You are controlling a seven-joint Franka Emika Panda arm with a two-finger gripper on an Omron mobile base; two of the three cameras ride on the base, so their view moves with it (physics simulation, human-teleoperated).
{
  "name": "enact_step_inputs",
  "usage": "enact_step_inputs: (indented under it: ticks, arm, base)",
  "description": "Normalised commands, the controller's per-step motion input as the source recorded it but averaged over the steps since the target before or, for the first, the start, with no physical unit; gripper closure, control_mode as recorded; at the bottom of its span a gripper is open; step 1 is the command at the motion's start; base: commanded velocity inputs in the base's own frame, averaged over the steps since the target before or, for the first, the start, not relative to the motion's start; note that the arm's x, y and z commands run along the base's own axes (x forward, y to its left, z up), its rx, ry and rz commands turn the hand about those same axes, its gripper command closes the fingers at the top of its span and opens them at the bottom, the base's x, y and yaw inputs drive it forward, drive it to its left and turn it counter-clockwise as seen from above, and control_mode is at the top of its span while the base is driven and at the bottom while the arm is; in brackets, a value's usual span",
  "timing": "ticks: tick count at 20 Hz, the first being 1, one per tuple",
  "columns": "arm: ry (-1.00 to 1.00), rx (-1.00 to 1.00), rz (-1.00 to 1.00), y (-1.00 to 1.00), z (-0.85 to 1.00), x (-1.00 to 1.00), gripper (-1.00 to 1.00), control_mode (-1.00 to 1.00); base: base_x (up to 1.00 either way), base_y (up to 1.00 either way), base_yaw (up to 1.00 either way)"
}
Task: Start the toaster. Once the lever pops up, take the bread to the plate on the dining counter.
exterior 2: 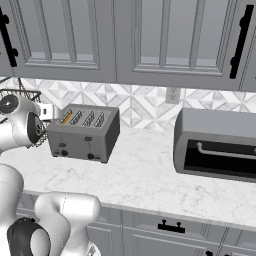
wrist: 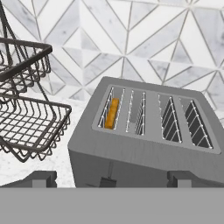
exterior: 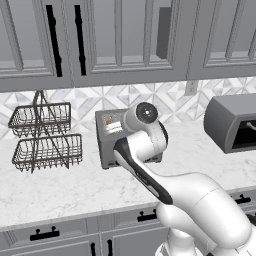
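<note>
Bread [wrist: 113, 113] in leftmost toaster [wrist: 144, 144] slot

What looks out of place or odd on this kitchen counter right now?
Nothing stands out. The toaster sits square on the worktop with the bread upright in its leftmost slot, the wire basket rack stands upright beside it, and nothing is spilled or tipped.

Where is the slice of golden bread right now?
The golden bread slice sits in the leftmost slot of the boxy grey metal toaster in the hand view, beside the wire basket rack.
</note>
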Motion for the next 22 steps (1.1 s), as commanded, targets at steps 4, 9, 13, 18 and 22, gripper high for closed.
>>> enact_step_inputs:
  ticks: [4,9,13,18,22]
  arm:
    - [0.00,0.00,0.00,0.00,0.00,0.00,-1.00,-1.00]
    - [0.00,0.00,0.00,0.00,0.00,0.00,-1.00,-1.00]
    - [0.00,0.00,0.00,0.00,0.00,0.00,-1.00,-1.00]
    - [0.00,0.00,0.00,0.00,0.00,0.00,-1.00,-1.00]
    - [0.00,0.00,0.00,0.00,0.00,0.00,-1.00,-1.00]
  base:
    - [0.00,0.00,0.00]
    - [0.00,0.00,0.00]
    - [0.00,0.00,0.00]
    - [0.00,0.00,0.00]
    - [0.00,0.00,0.00]
